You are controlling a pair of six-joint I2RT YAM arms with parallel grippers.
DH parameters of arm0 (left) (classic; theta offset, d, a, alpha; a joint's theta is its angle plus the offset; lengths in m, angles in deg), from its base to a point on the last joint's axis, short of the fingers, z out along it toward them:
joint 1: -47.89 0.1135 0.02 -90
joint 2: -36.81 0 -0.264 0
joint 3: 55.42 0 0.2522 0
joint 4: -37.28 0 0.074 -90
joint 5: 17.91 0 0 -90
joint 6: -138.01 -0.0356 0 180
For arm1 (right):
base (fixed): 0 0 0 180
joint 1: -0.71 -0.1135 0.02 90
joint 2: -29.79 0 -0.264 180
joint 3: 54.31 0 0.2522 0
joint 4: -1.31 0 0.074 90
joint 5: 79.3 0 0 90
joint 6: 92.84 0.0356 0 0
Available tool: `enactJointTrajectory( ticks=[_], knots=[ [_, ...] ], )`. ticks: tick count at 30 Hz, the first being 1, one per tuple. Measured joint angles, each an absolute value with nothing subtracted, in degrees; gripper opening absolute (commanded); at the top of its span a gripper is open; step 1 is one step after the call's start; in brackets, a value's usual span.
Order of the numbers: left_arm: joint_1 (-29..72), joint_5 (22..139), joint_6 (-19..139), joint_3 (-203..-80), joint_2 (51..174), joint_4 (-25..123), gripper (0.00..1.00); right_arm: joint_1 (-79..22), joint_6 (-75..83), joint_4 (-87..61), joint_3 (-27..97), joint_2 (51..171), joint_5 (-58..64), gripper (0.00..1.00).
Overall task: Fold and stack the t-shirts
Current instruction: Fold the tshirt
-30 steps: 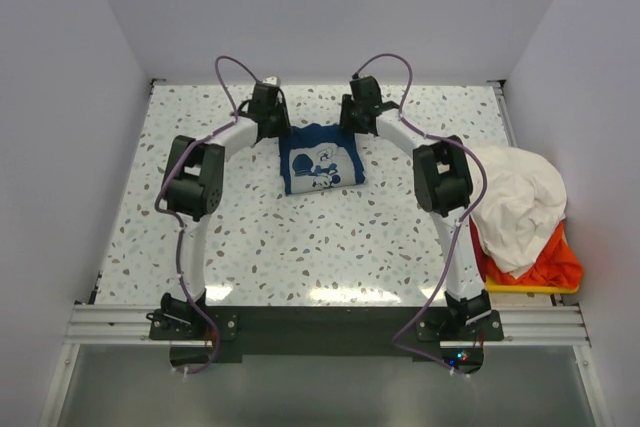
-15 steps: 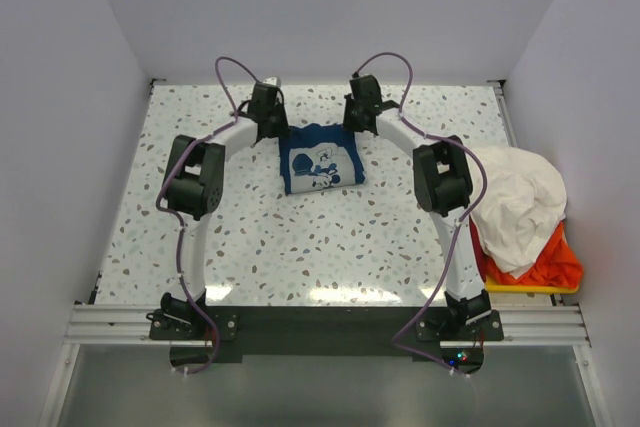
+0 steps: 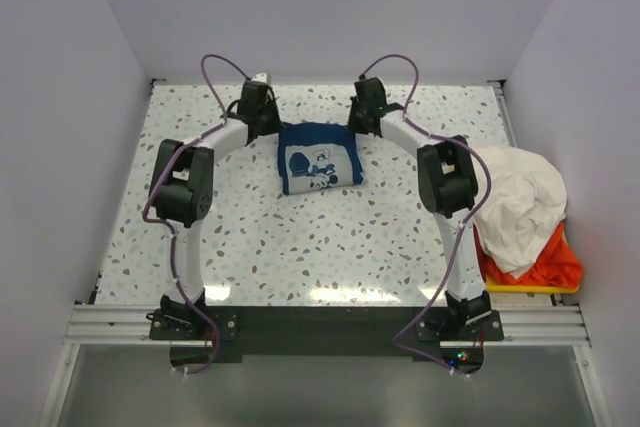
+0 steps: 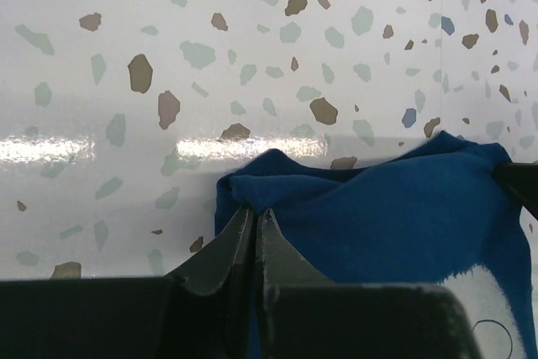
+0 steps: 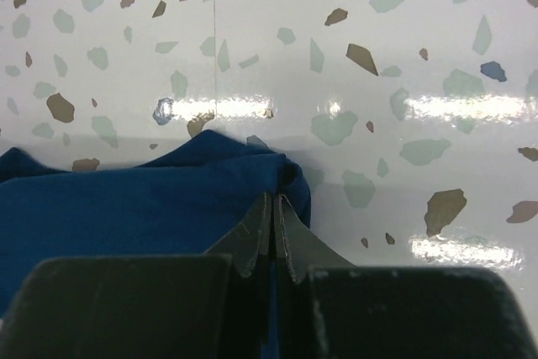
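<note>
Now the left claw (image 4: 255, 218) and the right claw (image 5: 273, 206) are each clamping a far corner of the navy t-shirt (image 3: 320, 159), which is lying mid-desk (image 3: 350, 237). The fold is probably calling for drawing both corners apart to straighten the far edge.

Yel. bin (image 3: 520, 287) mostly under tee pile (image 3: 515, 202)
</note>
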State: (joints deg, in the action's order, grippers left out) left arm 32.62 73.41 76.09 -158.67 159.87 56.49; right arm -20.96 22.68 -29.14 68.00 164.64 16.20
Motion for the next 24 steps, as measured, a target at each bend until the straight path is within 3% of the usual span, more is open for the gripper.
enactJointTrajectory(
  ticks=[8, 10, 12, 14, 16, 20, 24],
  knots=[
    [33.6, 74.4, 76.4, -158.5, 159.2, 55.8, 0.00, -19.6, 23.7, -28.0, 67.9, 163.5, 16.0, 0.00],
    [33.6, 74.8, 76.4, -158.5, 159.3, 55.9, 0.13, -19.6, 23.9, -28.1, 67.9, 163.5, 15.9, 0.02],
    [33.7, 75.0, 76.2, -159.0, 159.8, 55.9, 0.33, -19.6, 24.3, -28.3, 68.3, 163.5, 15.8, 0.23],
    [33.9, 75.4, 75.9, -159.2, 160.1, 56.0, 0.46, -19.4, 24.3, -28.7, 68.9, 163.5, 15.7, 0.37],
    [34.5, 76.0, 75.7, -159.2, 160.1, 56.1, 0.52, -19.0, 24.2, -29.2, 69.7, 163.5, 15.7, 0.43],
    [36.2, 76.5, 75.9, -159.1, 159.4, 56.3, 0.52, -18.0, 23.9, -31.1, 70.3, 163.0, 15.8, 0.43],
    [37.3, 77.4, 77.1, -155.6, 155.0, 55.7, 0.47, -17.6, 24.8, -31.5, 63.4, 157.3, 14.2, 0.33]
  ],
)
